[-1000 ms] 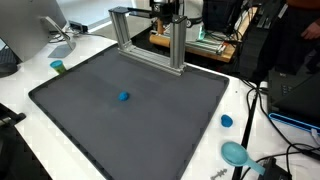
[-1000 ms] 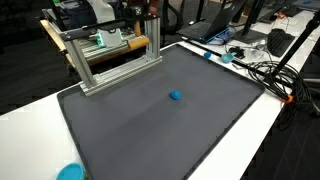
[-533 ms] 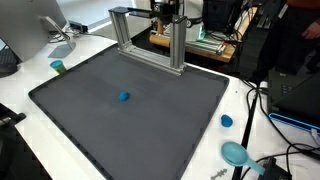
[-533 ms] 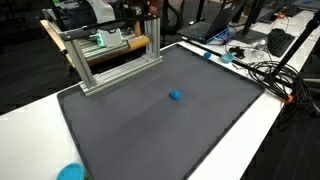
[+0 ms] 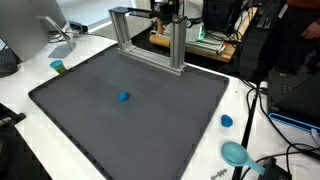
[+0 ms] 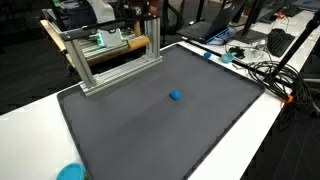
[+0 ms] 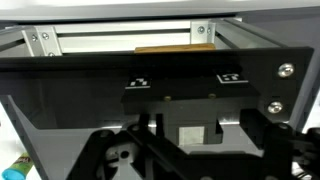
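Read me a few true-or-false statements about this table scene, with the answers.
1. A small blue object lies on the dark mat. True.
2. The gripper holds the blue object. False: it is up by the metal frame, well apart from it.
3. The metal frame stands at one edge of the mat. True.
4. The blue cap lies on the mat. False: it lies on the white table beside the mat.
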Tool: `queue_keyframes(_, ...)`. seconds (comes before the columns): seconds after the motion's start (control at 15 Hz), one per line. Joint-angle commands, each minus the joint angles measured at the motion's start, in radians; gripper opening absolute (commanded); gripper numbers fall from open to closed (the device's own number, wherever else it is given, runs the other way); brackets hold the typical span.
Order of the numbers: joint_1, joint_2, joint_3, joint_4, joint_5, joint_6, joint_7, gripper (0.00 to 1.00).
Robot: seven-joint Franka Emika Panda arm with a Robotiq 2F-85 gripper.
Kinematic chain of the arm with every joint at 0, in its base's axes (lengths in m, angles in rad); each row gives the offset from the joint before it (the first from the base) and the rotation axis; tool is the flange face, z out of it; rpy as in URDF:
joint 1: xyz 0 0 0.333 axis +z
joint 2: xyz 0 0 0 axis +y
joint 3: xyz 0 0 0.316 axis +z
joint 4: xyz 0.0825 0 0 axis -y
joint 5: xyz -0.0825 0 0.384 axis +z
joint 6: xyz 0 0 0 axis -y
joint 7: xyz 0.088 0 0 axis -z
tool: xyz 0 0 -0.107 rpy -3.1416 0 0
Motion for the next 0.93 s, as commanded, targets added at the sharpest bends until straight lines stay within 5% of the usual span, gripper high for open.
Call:
queue_keyframes(0.0, 0.004, 0.002, -0.015, 0.002, 0.008, 0.017, -0.037, 0.89)
queue_keyframes(0.87, 0.003, 0.000, -0.045, 0.003, -0.002, 0.021, -0.137, 0.89)
